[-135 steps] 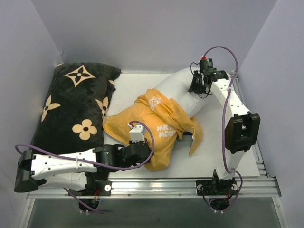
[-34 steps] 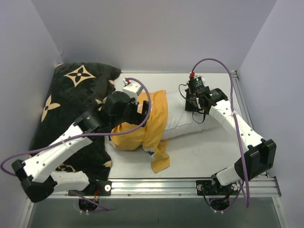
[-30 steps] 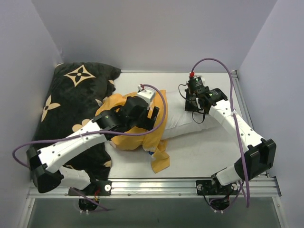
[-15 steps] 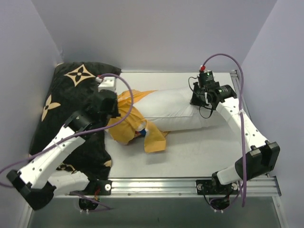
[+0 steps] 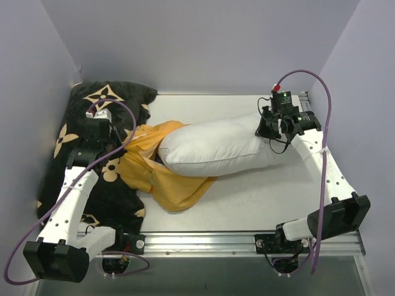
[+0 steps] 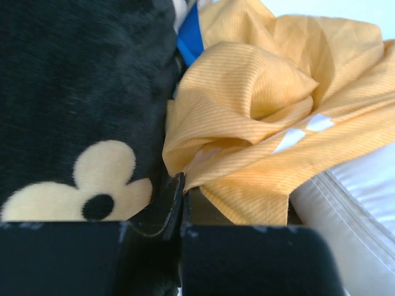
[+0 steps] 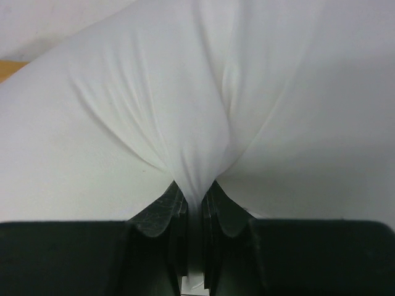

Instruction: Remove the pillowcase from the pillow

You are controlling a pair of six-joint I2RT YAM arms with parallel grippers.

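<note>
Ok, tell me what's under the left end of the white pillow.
The orange pillowcase emerges from beneath the pillow there, bunched towards the black cushion. How far the fabric reaches under the pillow is covered.

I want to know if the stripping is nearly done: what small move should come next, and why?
Probably pull the left gripper leftward, over the black cushion, while the right gripper holds the pillow. The left is pinched on the pillowcase, the pillow's white body lies bare, but orange fabric is tucked under its near-left edge.
</note>
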